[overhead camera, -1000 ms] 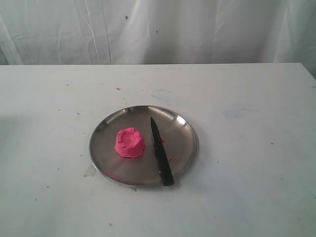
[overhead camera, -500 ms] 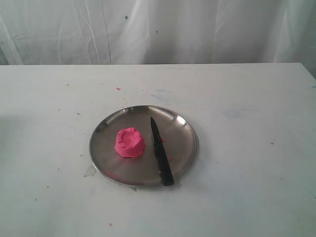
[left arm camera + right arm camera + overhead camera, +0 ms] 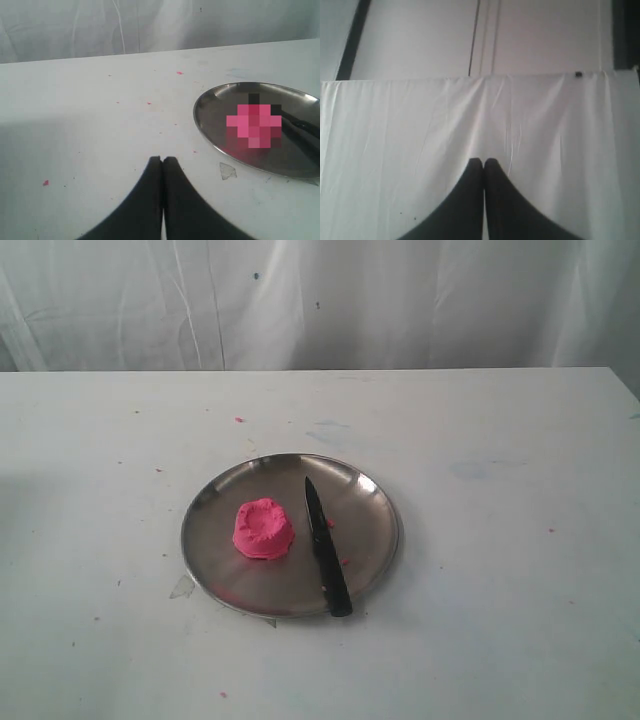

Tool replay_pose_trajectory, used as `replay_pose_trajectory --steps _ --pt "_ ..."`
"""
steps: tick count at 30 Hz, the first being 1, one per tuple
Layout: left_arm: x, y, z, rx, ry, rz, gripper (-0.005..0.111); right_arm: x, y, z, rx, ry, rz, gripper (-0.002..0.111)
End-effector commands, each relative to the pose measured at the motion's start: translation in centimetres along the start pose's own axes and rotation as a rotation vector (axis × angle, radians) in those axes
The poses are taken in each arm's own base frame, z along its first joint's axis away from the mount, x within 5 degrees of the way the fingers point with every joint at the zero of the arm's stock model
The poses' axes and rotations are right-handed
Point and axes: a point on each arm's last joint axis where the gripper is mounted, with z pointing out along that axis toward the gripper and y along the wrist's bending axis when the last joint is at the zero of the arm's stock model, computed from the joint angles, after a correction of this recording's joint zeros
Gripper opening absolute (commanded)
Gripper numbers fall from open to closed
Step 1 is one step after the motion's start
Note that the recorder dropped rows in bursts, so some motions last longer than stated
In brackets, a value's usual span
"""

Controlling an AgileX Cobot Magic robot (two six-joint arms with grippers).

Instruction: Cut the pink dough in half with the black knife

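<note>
Pink dough (image 3: 263, 529), one mound, one black knife (image 3: 326, 548), one plate (image 3: 372, 502)

Soft, even light over the desk (image 3: 520, 570) in the exterior view, nothing harsh, only faint shadows. The steel plate (image 3: 370, 502) throws back a pale sheen along its far rim, and the black knife (image 3: 326, 550) reads as a flat dark shape with no detail. In the left wrist view the pink dough (image 3: 254, 126) is broken up into coarse square blocks, and the left hand (image 3: 162, 161) is a blurred black mass up close. A broad grey shadow lies across the near desk there. The right wrist view is dimmer and soft, with the right hand (image 3: 483, 162) out of focus against the white cloth (image 3: 560, 150).
</note>
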Motion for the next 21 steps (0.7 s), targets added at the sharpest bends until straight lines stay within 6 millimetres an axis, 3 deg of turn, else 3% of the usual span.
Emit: replay_pose_trajectory --steps 1,5,12,17,21 --pt "-0.3 0.0 -0.1 0.004 -0.016 -0.002 0.000 2.2 -1.7 -0.2 0.174 0.196 0.186 0.000" --pt "-0.3 0.0 -0.1 0.004 -0.016 -0.002 0.000 5.9 -0.4 -0.5 0.063 0.419 0.219 0.000" --pt "-0.3 0.0 -0.1 0.004 -0.016 -0.002 0.000 11.2 2.0 -0.9 -0.087 0.620 0.268 0.000" --pt "-0.3 0.0 -0.1 0.004 -0.016 -0.002 0.000 13.2 3.7 -1.1 -0.185 0.685 0.406 0.000" --pt "-0.3 0.0 -0.1 0.004 -0.016 -0.002 0.000 14.4 5.0 -1.1 -0.313 0.727 0.376 0.000"
